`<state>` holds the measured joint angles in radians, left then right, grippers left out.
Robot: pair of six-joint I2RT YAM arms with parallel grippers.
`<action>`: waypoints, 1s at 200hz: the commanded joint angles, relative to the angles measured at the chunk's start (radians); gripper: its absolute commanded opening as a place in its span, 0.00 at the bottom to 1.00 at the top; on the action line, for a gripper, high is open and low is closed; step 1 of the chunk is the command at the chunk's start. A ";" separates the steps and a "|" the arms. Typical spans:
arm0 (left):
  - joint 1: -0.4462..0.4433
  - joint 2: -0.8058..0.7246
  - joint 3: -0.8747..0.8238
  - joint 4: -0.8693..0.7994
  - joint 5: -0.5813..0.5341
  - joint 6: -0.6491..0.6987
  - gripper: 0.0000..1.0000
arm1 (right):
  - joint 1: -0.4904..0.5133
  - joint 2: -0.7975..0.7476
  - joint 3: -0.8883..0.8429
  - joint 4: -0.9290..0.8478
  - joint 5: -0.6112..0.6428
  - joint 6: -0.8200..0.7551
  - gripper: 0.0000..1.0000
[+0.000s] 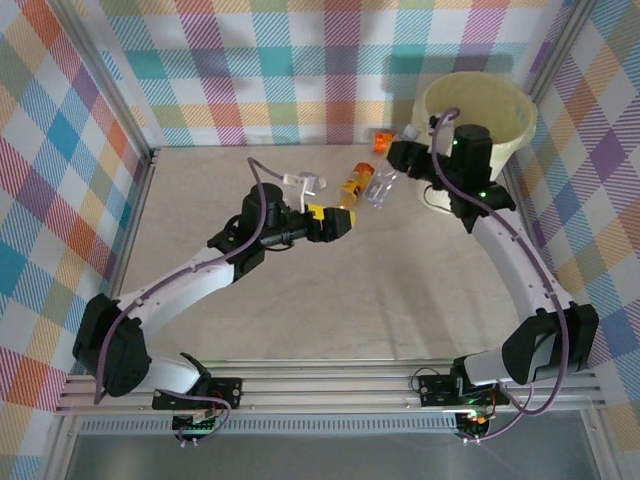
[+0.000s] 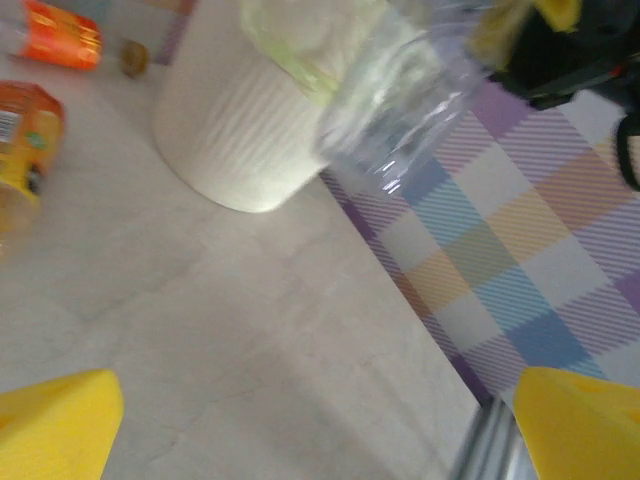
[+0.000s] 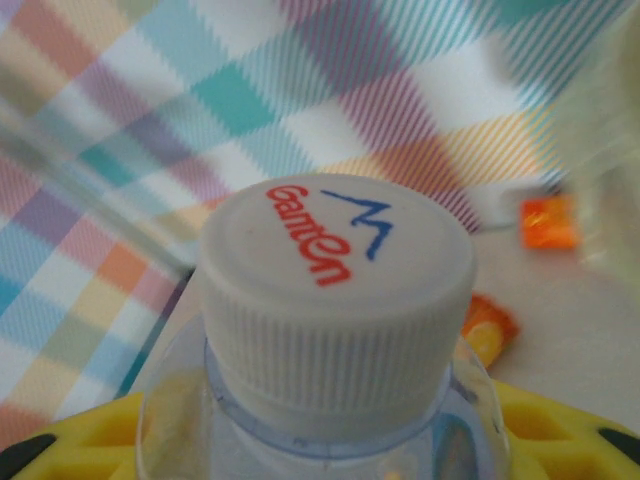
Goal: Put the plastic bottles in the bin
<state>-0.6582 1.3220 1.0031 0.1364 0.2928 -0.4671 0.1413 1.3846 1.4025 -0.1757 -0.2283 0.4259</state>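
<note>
My right gripper [image 1: 404,152] is shut on a clear plastic bottle [image 3: 330,420] with a white printed cap [image 3: 335,290], held in the air just left of the bin [image 1: 475,112]. The bin is a round white bucket with a pale yellow liner. In the left wrist view the same clear bottle [image 2: 400,110] hangs blurred beside the bin [image 2: 235,130]. My left gripper [image 1: 338,221] is open over bare table, its yellow fingertips [image 2: 55,425] wide apart with nothing between them. On the table lie an orange bottle [image 1: 351,185], a clear crushed one [image 1: 380,188] and an orange-labelled one [image 1: 380,140].
Plaid walls and a metal frame close in the beige table [image 1: 330,300] on three sides. The bin stands in the far right corner against the wall. The orange bottle [image 2: 25,150] and an orange-labelled bottle [image 2: 60,35] lie left of the bin in the left wrist view.
</note>
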 commanded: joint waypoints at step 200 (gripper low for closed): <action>-0.009 -0.060 -0.113 -0.067 -0.290 -0.045 1.00 | -0.207 0.509 0.464 0.302 0.678 0.270 0.56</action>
<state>-0.6582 1.2549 0.8906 0.0727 0.0193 -0.5026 -0.0853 1.8309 1.7603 0.0738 0.3779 0.6827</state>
